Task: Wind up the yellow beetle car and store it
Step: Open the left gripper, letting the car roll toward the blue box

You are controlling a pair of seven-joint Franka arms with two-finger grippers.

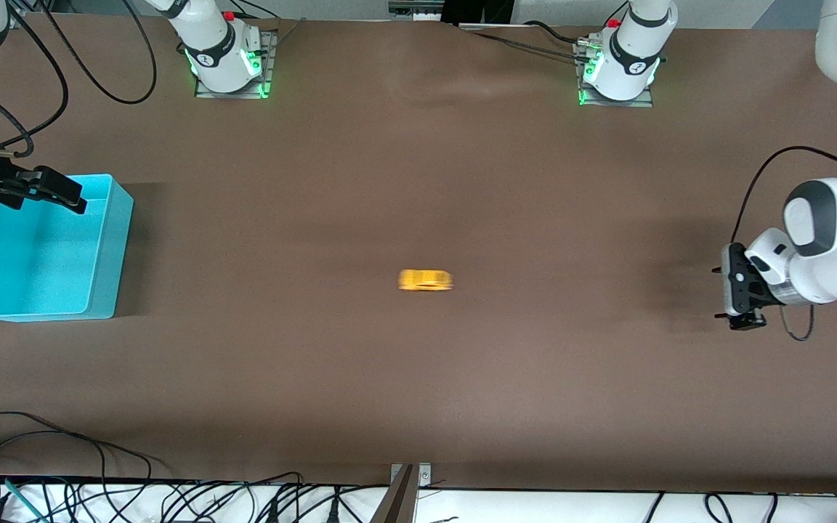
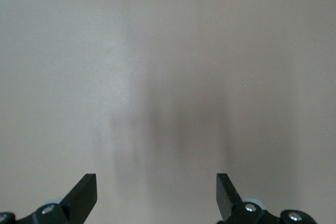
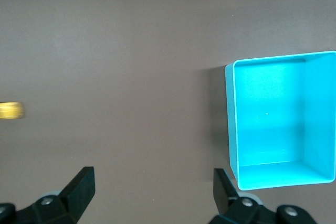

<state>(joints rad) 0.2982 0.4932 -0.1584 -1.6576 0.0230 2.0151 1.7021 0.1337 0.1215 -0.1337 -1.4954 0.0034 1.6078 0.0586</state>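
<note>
In the front view, the yellow beetle car (image 1: 426,280) was seen blurred on the brown desk (image 1: 418,378), about midway between the two ends and well apart from the turquoise bin (image 1: 110,254) at the right arm's end. The left end effector (image 1: 737,296) hung spread over bare desk at the left arm's end. The right end effector (image 1: 44,190) was held spread over bare desk beside the bin.

In the left wrist view, only desk was shown between the spread fingers (image 2: 84,195).

In the right wrist view, the car (image 3: 10,110) and the bin (image 3: 231,129) were seen well apart.

Right gripper (image 3: 152,190), fingers spread wide, above the brown table (image 3: 115,51). An empty turquoise bin (image 3: 315,109) stands on the table; the yellow beetle car (image 3: 10,110) lies well apart, blurred.
</note>
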